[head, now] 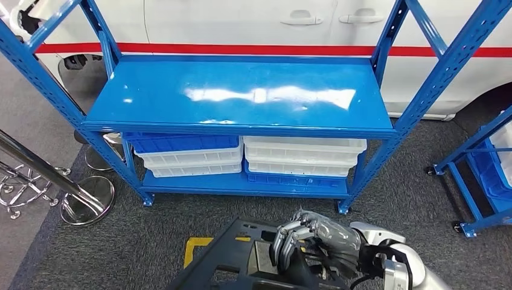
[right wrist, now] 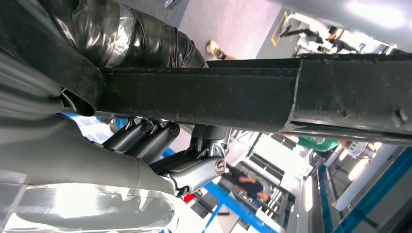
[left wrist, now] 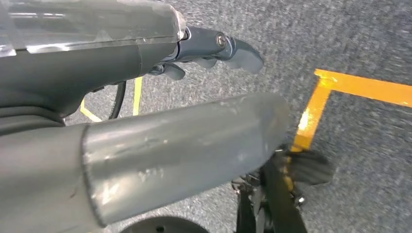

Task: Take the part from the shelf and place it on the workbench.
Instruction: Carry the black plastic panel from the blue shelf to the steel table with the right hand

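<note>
- Two hands are mine: my right hand (head: 317,241) is at the lower edge of the head view, and its fingers (head: 284,238) are curled over the top of a large black plastic part with ribs and openings (head: 241,257), so it holds this part.
- In the right wrist view the same black part (right wrist: 204,97) is a long dark bar that crosses the picture, and my right hand (right wrist: 160,145) is closed around it, with the fingers (right wrist: 145,138) under the bar.
- The part is in front of me, low, above the grey carpet floor (head: 121,248) and near a yellow tape mark (head: 196,248); it is not on the blue metal shelf (head: 241,96).
- My left hand (left wrist: 145,111) hangs over the grey carpet (left wrist: 369,43); the thick thumb (left wrist: 194,145) and the darker fingers (left wrist: 228,48) are apart and nothing is between them, so it is free.
- The top board of the shelf is bare and shiny; on the lower board there are flat white plastic trays (head: 302,156) and two blue plastic trays (head: 181,142), stacked side by side.
- Behind the shelf stands a white vehicle with a red stripe (head: 241,24).
- At the left there are shiny chrome post bases (head: 84,202) on the floor.
</note>
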